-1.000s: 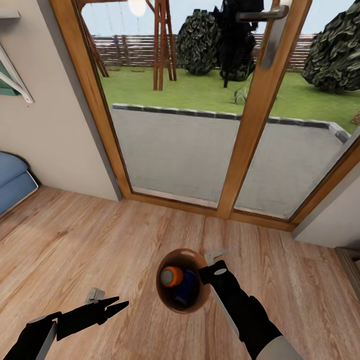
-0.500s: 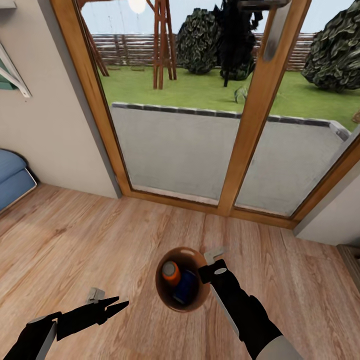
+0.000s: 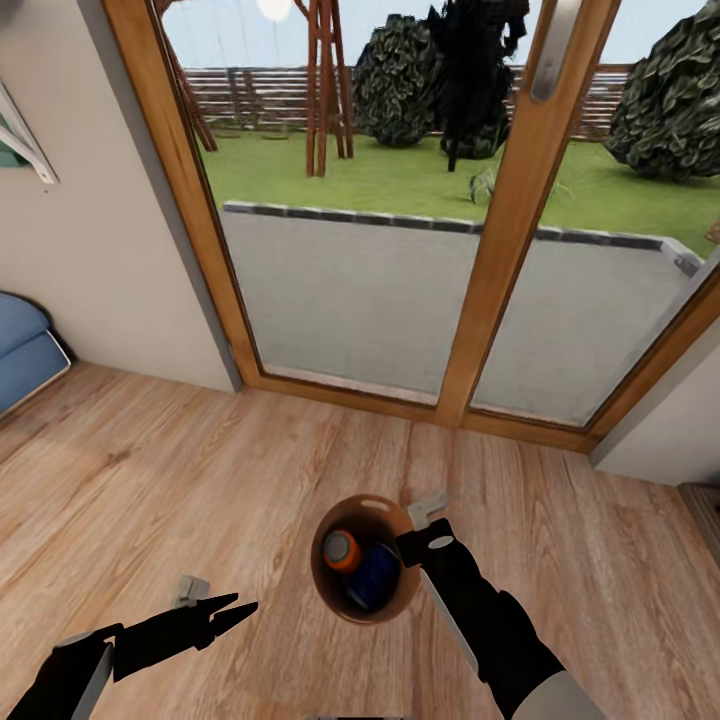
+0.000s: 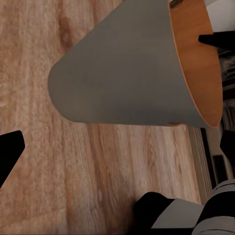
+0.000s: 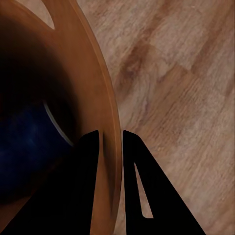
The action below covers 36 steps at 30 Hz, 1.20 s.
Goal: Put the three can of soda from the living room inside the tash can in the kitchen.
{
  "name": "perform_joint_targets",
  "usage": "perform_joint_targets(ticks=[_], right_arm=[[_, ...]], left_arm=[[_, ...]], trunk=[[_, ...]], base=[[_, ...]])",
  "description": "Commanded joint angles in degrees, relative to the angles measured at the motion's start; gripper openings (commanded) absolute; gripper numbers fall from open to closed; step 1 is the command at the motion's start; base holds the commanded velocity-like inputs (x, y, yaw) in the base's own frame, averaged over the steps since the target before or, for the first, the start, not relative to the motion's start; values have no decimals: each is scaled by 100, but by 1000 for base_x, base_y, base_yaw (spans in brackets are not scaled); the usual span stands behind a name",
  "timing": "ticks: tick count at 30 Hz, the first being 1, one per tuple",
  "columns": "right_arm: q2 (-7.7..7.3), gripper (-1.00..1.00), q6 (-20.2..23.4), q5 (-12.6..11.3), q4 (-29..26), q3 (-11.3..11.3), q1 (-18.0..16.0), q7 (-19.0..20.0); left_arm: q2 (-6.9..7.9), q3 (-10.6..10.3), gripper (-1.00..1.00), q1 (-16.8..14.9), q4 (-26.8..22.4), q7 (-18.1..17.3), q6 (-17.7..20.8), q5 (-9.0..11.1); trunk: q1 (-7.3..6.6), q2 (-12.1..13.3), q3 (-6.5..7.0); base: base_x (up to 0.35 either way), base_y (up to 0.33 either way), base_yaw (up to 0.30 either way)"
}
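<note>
- The right gripper (image 3: 412, 537) is pinching the rim of the trash can (image 3: 330, 598), one finger inside the wall and one outside (the right wrist view is showing the rim running between the two black fingers (image 5: 88, 196)), and carrying it above the floor.
- An orange-red soda can (image 3: 341, 550) and a dark blue soda can (image 3: 373, 577) are lying inside the bin; I cannot tell whether a third is hiding beneath them.
- The bin is looking rigid and light, but a single-sided rim hold is likely letting it swing, and the loose cans could be rolling and shifting the weight; the thin wall near the oval hand slot (image 5: 41, 12) seems the soundest place to grip.
- The left gripper (image 3: 235, 607) is hanging empty with its jaws wide open, low and well apart from the bin, whose grey outer wall (image 4: 122, 73) is looming in the left wrist view.
- The light wood plank floor (image 3: 150, 480) is stretching smooth and level toward the wood-framed glass doors (image 3: 495, 260), with a blue sofa corner (image 3: 25, 350) at the left wall and a garden beyond the panes.
</note>
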Motion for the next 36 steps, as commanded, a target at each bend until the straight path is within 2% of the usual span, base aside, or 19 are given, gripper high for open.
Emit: perform_joint_targets(ticks=[1, 7, 13, 18, 36], right_arm=[[0, -100, -9, -36, -4, 0, -2, 32], [1, -100, -9, -36, -4, 2, -2, 32], [2, -100, -9, -36, -4, 3, -2, 32], [2, -100, -9, -36, -4, 7, -2, 32], [2, -100, -9, -36, -12, 35, -2, 29]], left_arm=[[0, 0, 100, 0, 0, 0, 0, 1], [0, 0, 100, 0, 0, 0, 0, 1], [0, 0, 100, 0, -7, 0, 0, 1], [0, 0, 100, 0, -8, 0, 0, 5], [0, 0, 100, 0, -41, -12, 0, 9]], trunk=[[22, -42, -18], [154, -283, -126], [154, -283, -126], [264, -483, -215], [264, -483, -215]], base=[[0, 0, 0], [0, 0, 0], [0, 0, 0], [0, 0, 0], [0, 0, 0]])
